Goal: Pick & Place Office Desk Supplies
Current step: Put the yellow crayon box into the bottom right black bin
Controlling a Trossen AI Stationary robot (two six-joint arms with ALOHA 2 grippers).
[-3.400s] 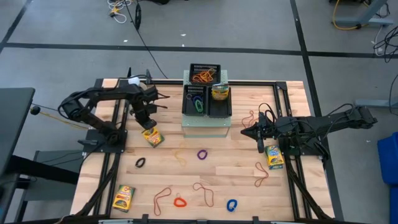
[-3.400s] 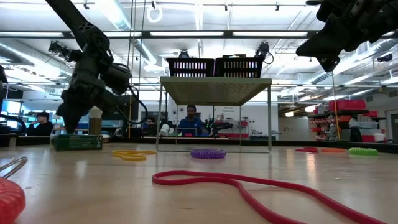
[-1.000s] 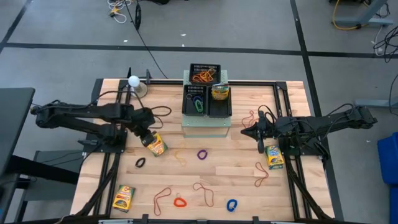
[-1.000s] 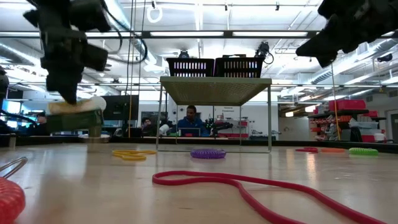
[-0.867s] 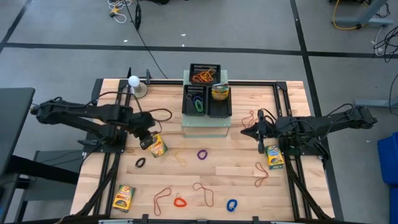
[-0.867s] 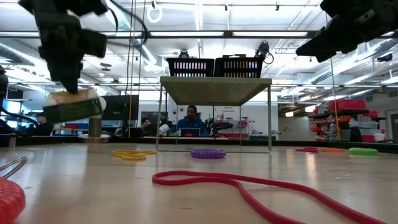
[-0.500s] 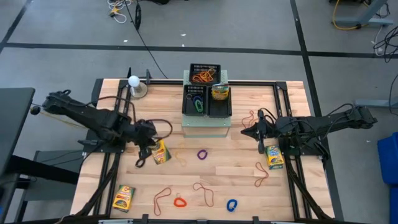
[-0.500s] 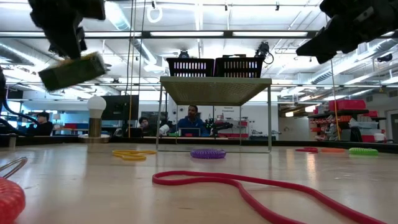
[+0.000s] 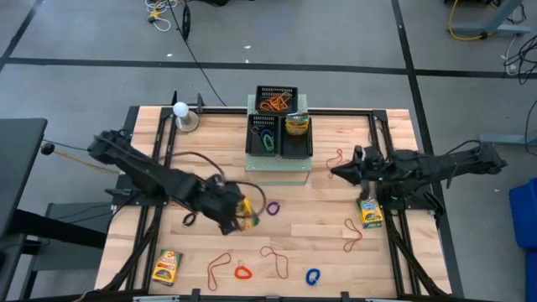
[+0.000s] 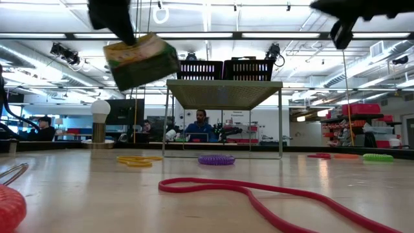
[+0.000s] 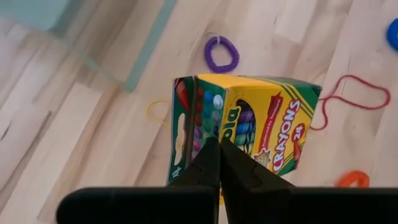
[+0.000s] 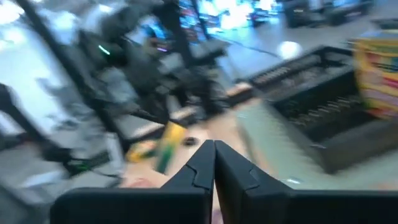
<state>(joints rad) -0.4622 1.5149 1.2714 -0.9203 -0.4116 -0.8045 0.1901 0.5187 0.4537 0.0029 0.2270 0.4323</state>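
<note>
Left gripper (image 11: 219,163) clamped on crayon box (image 11: 249,127), carried mid-table | right gripper (image 12: 214,163) pinched together, empty, right side | trays (image 9: 278,134) partly filled | you still have boxes, bands, loops left

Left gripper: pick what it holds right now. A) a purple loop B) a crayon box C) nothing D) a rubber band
B: the left gripper is shut on the crayon box, carried above the table; the purple loop lies below on the wood.
</note>
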